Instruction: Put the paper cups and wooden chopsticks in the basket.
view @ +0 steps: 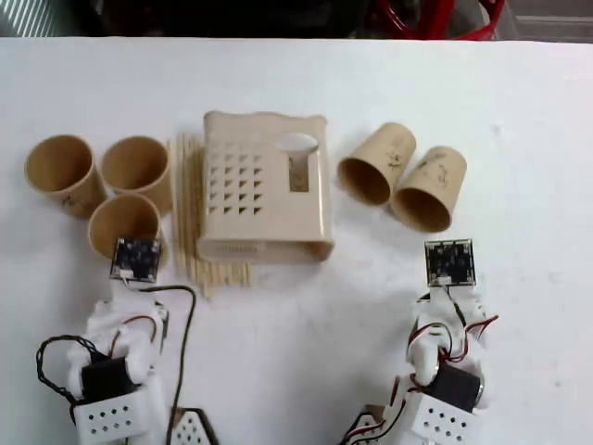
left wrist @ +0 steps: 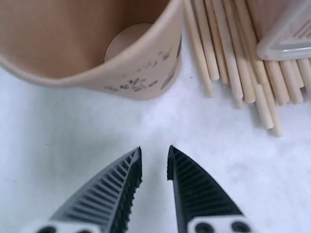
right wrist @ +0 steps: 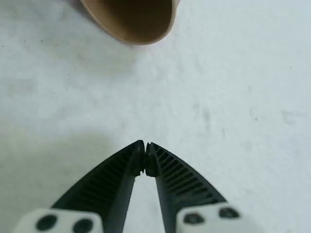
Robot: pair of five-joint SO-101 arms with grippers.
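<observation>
Left gripper: the left gripper (left wrist: 154, 165) is hovering low over the white table (left wrist: 58, 145), its dark ribbed fingers (left wrist: 121, 184) standing a narrow gap apart and gripping nothing.
Right gripper: the right gripper (right wrist: 146, 159) is hanging over bare table, its fingers (right wrist: 170, 179) pressing tip to tip with nothing between them.
Left cups: 3 tan paper cups (view: 125, 222) are standing upright, mouths up, in a tight cluster. The closest one is sitting just ahead of the left gripper.
Right cups: 2 more tan paper cups (view: 375, 165) are lying tipped on their sides, touching each other, ahead of the right gripper.
Chopsticks: the pale wooden chopsticks (left wrist: 233, 58) are lying in a loose bundle just beside the left cups, with a corner of the basket resting over them.
Basket: the cream perforated plastic basket (view: 264, 190) is lying tipped between the 2 cup groups. I cannot tell which way its opening is facing.
Handling: the cups are likely light and easily crushed, so pinching a rim gently looks best. The chopsticks are stiff, thin and prone to rolling, so gripping across the middle of the bundle looks best.
</observation>
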